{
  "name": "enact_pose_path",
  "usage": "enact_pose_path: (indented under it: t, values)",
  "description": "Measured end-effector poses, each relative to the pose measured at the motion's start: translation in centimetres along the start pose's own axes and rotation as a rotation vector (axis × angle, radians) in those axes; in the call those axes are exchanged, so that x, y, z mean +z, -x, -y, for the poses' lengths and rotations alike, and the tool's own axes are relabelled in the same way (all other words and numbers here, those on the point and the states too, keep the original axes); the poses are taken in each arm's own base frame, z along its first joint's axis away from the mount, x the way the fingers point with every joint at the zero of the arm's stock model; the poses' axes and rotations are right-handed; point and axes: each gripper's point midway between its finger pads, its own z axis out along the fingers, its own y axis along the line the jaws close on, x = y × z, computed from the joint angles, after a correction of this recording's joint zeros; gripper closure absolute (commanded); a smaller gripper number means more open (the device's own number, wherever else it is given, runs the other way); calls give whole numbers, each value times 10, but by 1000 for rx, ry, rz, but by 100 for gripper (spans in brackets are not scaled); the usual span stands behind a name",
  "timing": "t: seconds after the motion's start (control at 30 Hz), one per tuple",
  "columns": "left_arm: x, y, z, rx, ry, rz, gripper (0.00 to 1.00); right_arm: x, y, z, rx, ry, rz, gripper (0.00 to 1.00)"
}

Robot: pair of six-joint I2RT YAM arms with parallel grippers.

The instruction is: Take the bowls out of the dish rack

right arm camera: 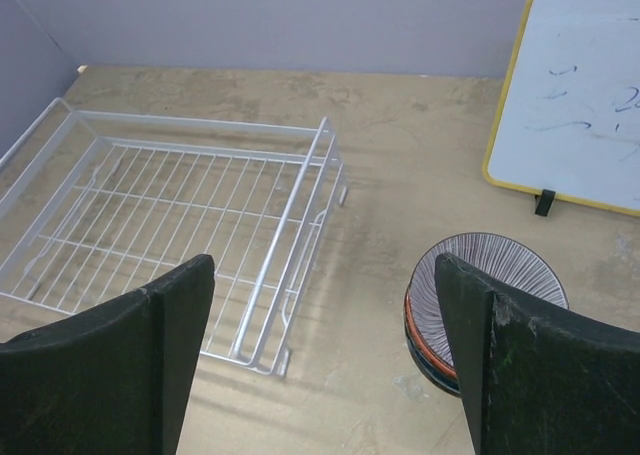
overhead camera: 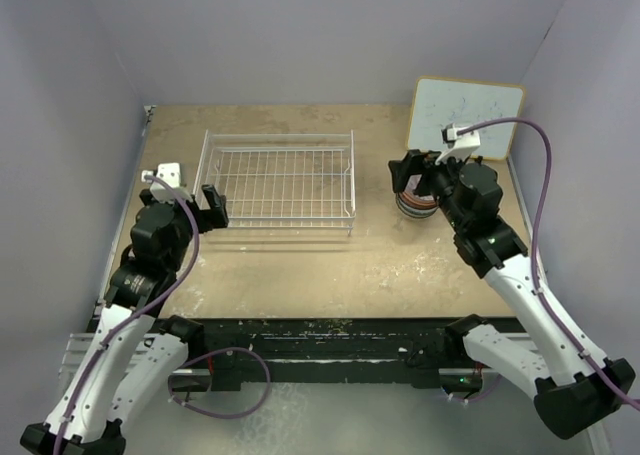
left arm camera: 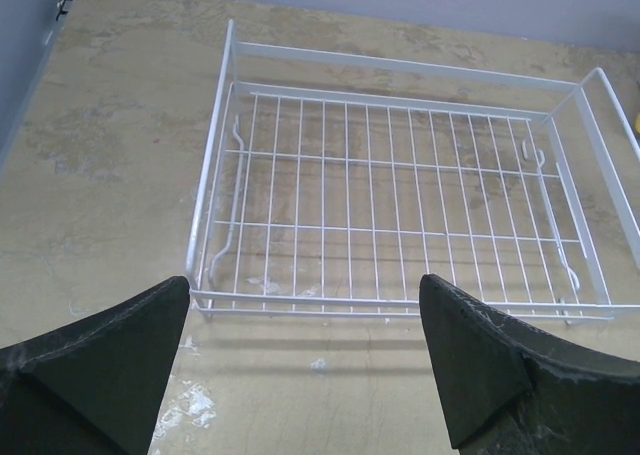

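Note:
The dish rack, a white wire basket, lies at the table's centre-left with nothing in it; the left wrist view shows its front rail and the right wrist view its right rail. The bowls stand as one stack on the table to the right of the rack, a grey-striped bowl on top with orange and dark rims below. My left gripper hangs open just off the rack's left end, nothing between its fingers. My right gripper is open above the stack's left side, jaws empty.
A whiteboard with a yellow frame leans at the back right, behind the bowl stack. Purple walls close in the table on three sides. Bare tabletop lies between the rack and the stack.

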Motion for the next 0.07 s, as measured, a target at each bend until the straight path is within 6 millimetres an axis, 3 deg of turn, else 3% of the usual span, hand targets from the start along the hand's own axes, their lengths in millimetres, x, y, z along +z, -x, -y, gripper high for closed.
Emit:
enact_pose_path:
  t: [0.07]
  values:
    - [0,0,0,-1,-3,-1,1,-1,2,0,0,-2,7,8]
